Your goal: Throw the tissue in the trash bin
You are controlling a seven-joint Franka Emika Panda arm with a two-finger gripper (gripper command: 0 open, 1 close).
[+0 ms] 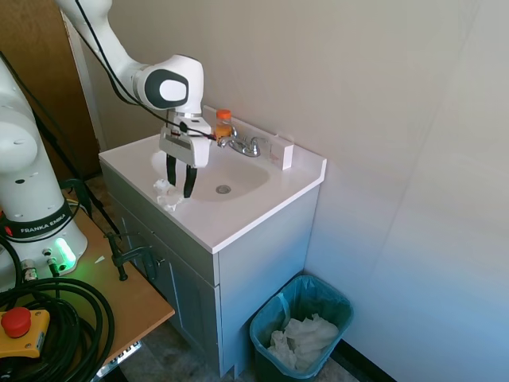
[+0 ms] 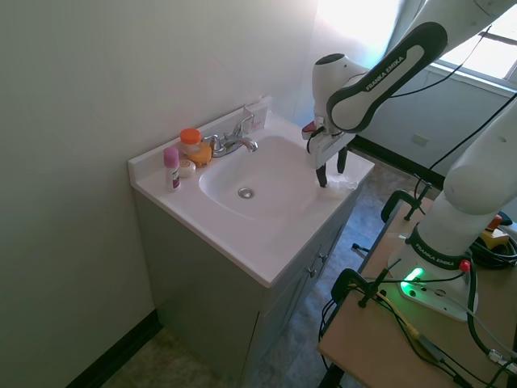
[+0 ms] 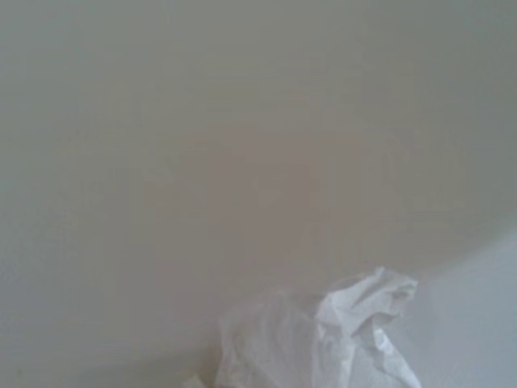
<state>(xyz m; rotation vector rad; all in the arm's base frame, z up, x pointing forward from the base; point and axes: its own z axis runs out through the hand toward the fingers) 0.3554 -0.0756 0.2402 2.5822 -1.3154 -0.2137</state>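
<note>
Tissue (image 1: 166,193): small crumpled white wad lying on the front rim of the white sink (image 1: 238,227), at the basin's near edge; its long axis runs roughly along that front rim, with ragged points sticking out at the ends, and in the wrist view one crumpled peak (image 3: 380,293) stands up above the rest. Gripper (image 1: 180,183): dark fingers spread apart and pointing down at a slight tilt, gripping nothing; the tissue sits at the fingertips, close against one finger in both exterior views, though whether it lies between the fingers or just beside them cannot be told. Trash bin (image 1: 266,312): rectangular, lined with a teal-green bag, standing on the floor beside the grey vanity cabinet (image 1: 262,263), well below and apart from the tissue; it holds a heap of crumpled white paper (image 1: 302,341). Sink basin: drain (image 2: 245,193) visible. Behind the basin: chrome faucet (image 2: 230,142), orange-capped bottle (image 2: 191,144), pink-capped stick (image 2: 171,166).
</note>
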